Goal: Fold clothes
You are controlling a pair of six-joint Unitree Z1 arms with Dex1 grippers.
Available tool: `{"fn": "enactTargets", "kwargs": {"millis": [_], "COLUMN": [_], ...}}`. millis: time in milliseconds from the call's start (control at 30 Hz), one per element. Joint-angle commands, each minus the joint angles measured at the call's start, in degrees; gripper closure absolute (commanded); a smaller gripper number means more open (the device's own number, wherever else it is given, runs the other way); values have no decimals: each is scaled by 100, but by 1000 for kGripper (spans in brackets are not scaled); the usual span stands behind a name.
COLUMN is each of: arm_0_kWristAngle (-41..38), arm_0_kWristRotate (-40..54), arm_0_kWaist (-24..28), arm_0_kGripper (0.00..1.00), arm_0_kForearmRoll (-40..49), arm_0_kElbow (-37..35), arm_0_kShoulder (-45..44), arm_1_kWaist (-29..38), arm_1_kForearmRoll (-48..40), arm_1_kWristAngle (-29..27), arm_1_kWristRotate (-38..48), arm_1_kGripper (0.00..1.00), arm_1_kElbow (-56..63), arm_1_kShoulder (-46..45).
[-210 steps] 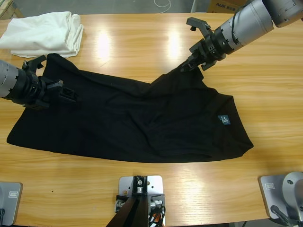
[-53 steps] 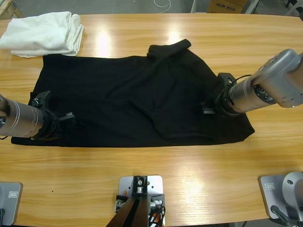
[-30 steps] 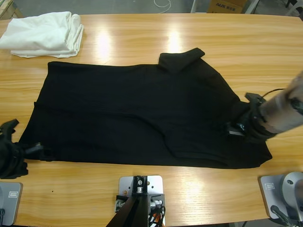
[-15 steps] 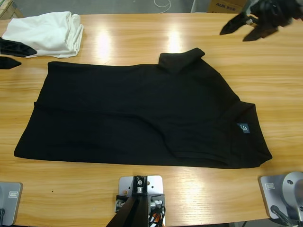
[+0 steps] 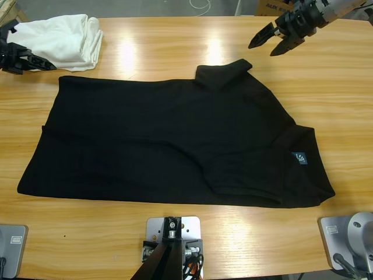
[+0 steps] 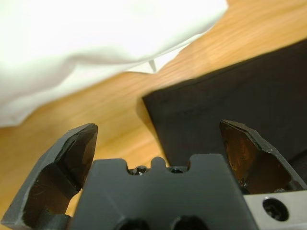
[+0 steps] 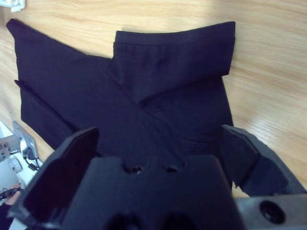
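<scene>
The clothes, a black polo shirt [image 5: 163, 140], lie flat across the table's middle. One sleeve [image 5: 222, 73] sticks out on the far side and a small blue-grey neck label [image 5: 300, 158] shows at the right end. My left gripper [image 5: 32, 57] hangs open at the far left, over the white cloth's edge and just off the shirt's corner [image 6: 230, 100]. My right gripper [image 5: 262, 48] is open above bare wood at the far right, pointing toward the sleeve [image 7: 177, 52]. Both hold nothing.
A folded white cloth [image 5: 55, 41] lies at the table's far left corner, right beside the left gripper [image 6: 158, 129]. Bare wooden table [image 5: 175, 41] runs along the far side between the grippers. A narrow strip of wood [image 5: 87, 227] is in front of the shirt.
Both grippers had dragged the shirt flat toward the front, let go and lifted away to the far corners. In the last half second the right one came slightly lower and left; the shirt lies still.
</scene>
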Motion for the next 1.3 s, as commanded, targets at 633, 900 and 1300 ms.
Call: {"fn": "enactTargets", "kwargs": {"millis": [633, 900, 1300], "arm_0_kWristAngle": [690, 709, 1198], "arm_0_kWristRotate": [2408, 2496, 2355], "arm_0_kWaist": [-608, -829, -961], "arm_0_kGripper": [90, 87, 845], "arm_0_kForearmRoll": [1322, 1314, 1449], "arm_0_kElbow": [-1075, -1127, -1091], "arm_0_kShoulder": [1531, 1553, 1517], "arm_1_kWaist": [-257, -265, -288], "arm_1_kForearmRoll": [18, 35, 62], "arm_1_kWristAngle": [392, 540, 603], "arm_1_kWristRotate": [-275, -295, -328], "arm_1_kGripper": [13, 18, 18], "arm_1_kElbow": [-8, -104, -97], "arm_1_kShoulder": [859, 929, 903]}}
